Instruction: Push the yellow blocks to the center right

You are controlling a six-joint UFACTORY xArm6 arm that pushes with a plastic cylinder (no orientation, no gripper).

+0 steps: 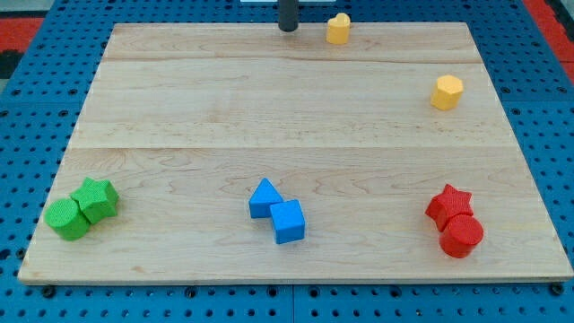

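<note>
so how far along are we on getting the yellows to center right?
Partly there. Done-ish: one yellow block already sits near the view's right edge, a bit above center. In hand: my tip is at the view's top edge, just left of the other yellow block and not touching it. Left: push that one down and right, then nudge both to the middle of the right side.
</note>
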